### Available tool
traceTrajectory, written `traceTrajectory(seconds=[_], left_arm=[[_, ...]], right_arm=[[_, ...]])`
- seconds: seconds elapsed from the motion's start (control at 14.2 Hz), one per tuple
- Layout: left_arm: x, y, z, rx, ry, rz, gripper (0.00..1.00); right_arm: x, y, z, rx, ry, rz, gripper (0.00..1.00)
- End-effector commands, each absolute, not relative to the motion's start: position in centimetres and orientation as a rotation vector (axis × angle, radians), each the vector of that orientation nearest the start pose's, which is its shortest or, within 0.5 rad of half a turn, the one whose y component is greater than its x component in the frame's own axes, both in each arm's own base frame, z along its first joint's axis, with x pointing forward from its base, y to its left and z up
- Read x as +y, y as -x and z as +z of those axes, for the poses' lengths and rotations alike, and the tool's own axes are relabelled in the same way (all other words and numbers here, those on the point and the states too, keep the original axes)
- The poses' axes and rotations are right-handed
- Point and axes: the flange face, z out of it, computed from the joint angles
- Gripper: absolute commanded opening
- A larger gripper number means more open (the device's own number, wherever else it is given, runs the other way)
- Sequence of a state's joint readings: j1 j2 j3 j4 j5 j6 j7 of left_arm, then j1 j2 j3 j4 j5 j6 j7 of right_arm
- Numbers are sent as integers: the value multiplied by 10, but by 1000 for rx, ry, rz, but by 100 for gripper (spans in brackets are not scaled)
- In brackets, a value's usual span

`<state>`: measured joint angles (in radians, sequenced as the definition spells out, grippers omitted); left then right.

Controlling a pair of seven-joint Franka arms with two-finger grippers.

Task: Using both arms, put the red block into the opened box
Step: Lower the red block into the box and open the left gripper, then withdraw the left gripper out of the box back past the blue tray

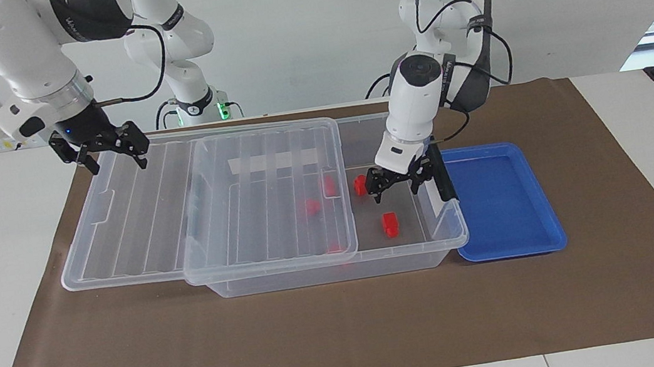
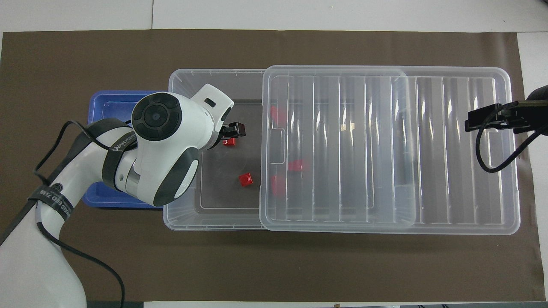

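Note:
The clear box (image 1: 338, 268) (image 2: 180, 81) has its ribbed lid (image 1: 134, 209) (image 2: 449, 149) slid toward the right arm's end, so the end by the left arm is uncovered. One red block (image 1: 390, 224) (image 2: 230, 141) lies loose on the bare floor there. My left gripper (image 1: 395, 190) (image 2: 229, 132) hangs open above it, holding nothing. A second red block (image 1: 359, 185) (image 2: 245, 179) lies nearer the robots. Three more red blocks (image 2: 297, 165) show blurred through the lid. My right gripper (image 1: 115, 161) (image 2: 488, 117) waits open over the lid's end.
A shallow blue tray (image 1: 506, 204) (image 2: 111, 107) sits against the box at the left arm's end, partly covered by the left arm in the overhead view. Brown paper (image 1: 322, 336) covers the table under everything.

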<state>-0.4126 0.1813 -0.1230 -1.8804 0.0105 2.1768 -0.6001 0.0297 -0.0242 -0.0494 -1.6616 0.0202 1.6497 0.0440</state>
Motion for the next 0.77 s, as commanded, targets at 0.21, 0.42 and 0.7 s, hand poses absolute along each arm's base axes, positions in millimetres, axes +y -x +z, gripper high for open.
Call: traceTrajectory(seconds=[0.21, 0.42, 0.7], left_arm=[[-282, -514, 493, -135, 3173, -131, 100], [-238, -519, 518, -59, 3158, -123, 100], [-182, -536, 530, -35, 3142, -104, 100]], right_arm=[[-23, -551, 600, 119, 3127, -29, 100], [-54, -551, 591, 104, 3126, -128, 79], [-116, -537, 561, -77, 3136, -127, 0]])
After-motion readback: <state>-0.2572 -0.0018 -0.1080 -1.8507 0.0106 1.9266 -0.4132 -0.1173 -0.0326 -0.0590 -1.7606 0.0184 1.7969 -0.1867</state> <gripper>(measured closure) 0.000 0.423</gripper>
